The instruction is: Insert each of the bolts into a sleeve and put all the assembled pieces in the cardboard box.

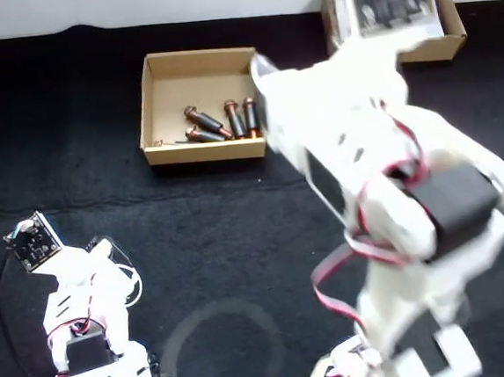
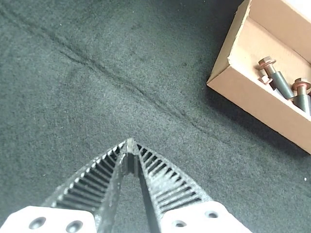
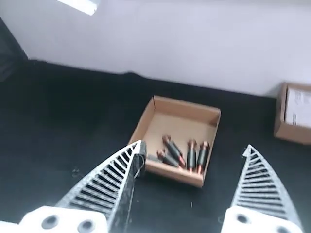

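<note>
Five bolt-and-sleeve assemblies (image 1: 234, 119), lying in the cardboard box (image 1: 159, 82), upper centre-left of the high view.
Judged small, rigid and dense; the smooth dark sleeve (image 2: 280, 81) may slip, so pinch it mid-length, not at the coppery flanged head (image 2: 266, 63). Grippers: left gripper (image 2: 130, 144) closed tip to tip, empty, over the black mat (image 2: 73, 97); right gripper (image 3: 193, 145) spread wide, empty, facing the box.

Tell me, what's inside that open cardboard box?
Five bolts in dark sleeves lie in the cardboard box, in the half nearer the arms. From above, a white arm covers the box's right edge, hiding that strip.
</note>
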Robot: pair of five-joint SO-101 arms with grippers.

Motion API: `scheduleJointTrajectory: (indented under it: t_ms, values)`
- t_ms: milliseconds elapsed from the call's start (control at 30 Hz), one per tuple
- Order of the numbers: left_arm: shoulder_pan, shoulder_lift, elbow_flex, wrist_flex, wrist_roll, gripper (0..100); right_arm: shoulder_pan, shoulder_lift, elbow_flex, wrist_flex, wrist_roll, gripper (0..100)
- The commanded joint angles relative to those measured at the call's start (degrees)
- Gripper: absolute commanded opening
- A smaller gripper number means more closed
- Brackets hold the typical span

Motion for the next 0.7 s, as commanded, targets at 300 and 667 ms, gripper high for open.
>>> scheduleJointTrajectory:
  t_ms: [300, 667]
  values:
    - [3.3, -0.7, 1.1, 5.8, -2.7, 1, 10.2, -48.9, 60.7, 0.4, -0.2, 28.6]
    - [7.3, -1.2, 1.1, 17.6, -32.5, 1, 17.6, -74.5, 112.0, -27.2, -0.1, 28.6]
